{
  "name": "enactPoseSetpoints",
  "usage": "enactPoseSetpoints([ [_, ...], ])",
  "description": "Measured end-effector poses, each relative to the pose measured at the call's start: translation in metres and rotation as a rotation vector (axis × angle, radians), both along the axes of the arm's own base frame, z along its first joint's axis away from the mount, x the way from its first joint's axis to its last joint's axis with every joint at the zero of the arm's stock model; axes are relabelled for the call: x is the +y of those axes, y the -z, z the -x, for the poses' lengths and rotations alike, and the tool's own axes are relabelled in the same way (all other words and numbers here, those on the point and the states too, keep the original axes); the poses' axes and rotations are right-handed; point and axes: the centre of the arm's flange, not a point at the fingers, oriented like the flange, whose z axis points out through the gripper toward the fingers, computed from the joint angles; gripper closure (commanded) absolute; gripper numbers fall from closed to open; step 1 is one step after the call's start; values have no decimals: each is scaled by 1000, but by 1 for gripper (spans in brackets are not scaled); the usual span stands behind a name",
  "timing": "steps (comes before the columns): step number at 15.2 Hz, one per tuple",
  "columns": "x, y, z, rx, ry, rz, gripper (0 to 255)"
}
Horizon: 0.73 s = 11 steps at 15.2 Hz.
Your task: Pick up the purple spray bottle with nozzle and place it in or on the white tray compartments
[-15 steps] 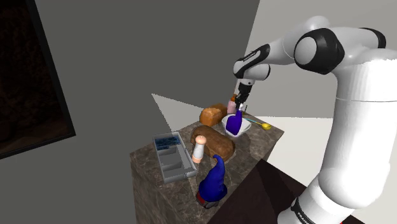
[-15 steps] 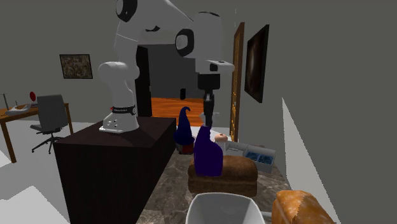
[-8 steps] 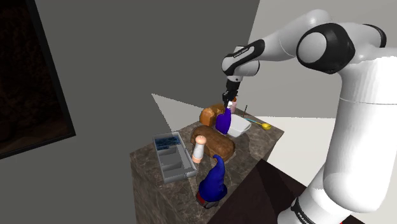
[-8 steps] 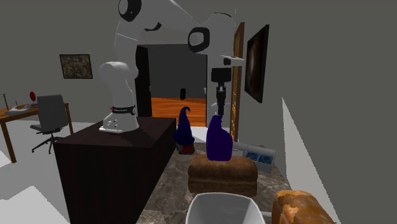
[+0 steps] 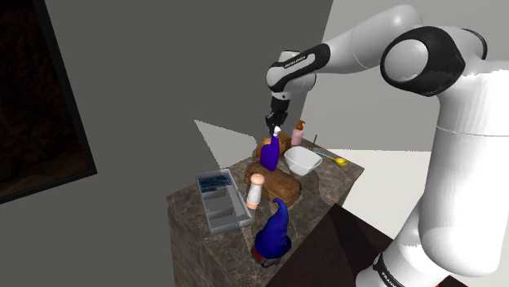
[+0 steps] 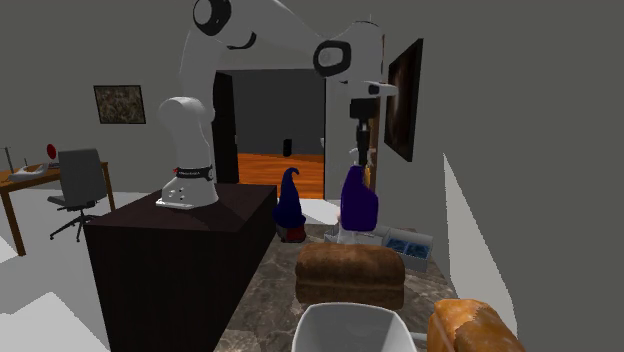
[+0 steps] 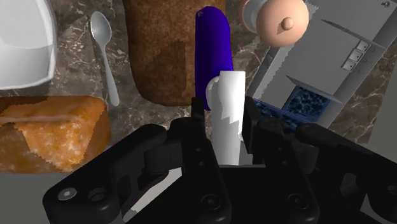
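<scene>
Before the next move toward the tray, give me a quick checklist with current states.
1. Grip: gripper shut on the white nozzle of the spray bottle: ok.
2. Lift: the bottle hangs above the dark loaf, off the table: ok.
3. Bottle over the tray: not ok, the tray lies toward the shoulder view's lower left.
4. Clearance over the peach-capped bottle standing beside the tray: cannot tell.
5. Free compartment: one holds blue contents, others look bare: ok.

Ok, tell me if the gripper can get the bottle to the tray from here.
Probably yes: the gripper holds the purple bottle clear above the loaf, and the tray beyond lies uncovered.
</scene>
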Motion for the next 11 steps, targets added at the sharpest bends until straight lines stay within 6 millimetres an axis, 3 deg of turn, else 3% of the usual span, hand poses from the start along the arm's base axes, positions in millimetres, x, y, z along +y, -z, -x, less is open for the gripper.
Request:
enactPoseSetpoints([
  [11, 128, -28, -59, 0, 0, 0, 255],
])
